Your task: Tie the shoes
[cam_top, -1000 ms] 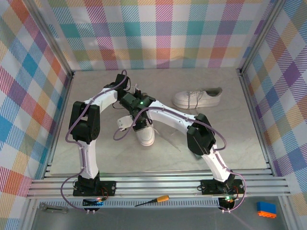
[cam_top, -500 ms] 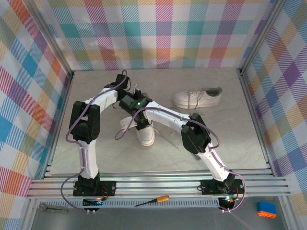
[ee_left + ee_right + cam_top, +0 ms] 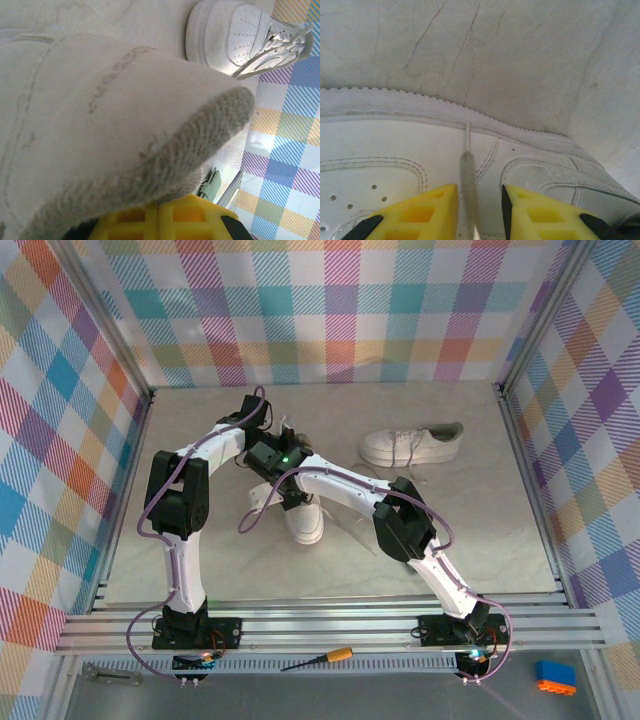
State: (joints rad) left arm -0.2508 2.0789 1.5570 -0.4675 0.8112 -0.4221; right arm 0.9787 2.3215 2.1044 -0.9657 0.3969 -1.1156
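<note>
woven lace (image 3: 468,175) lies on smooth stitched sneaker (image 3: 380,145), seemingly loose inside right gripper (image 3: 479,190).

We see that the right arm (image 3: 345,483) has slid a little to the left since a moment ago. Its bent elbow (image 3: 400,528) was further to the right before, and now it sits closer to the near shoe (image 3: 305,525). The small green light (image 3: 283,452) on its wrist has moved left too, nearer to the left arm (image 3: 215,445). The right gripper (image 3: 479,194) has brought its yellow fingers (image 3: 435,205) closer together, with the lace (image 3: 468,175) between them.
</note>
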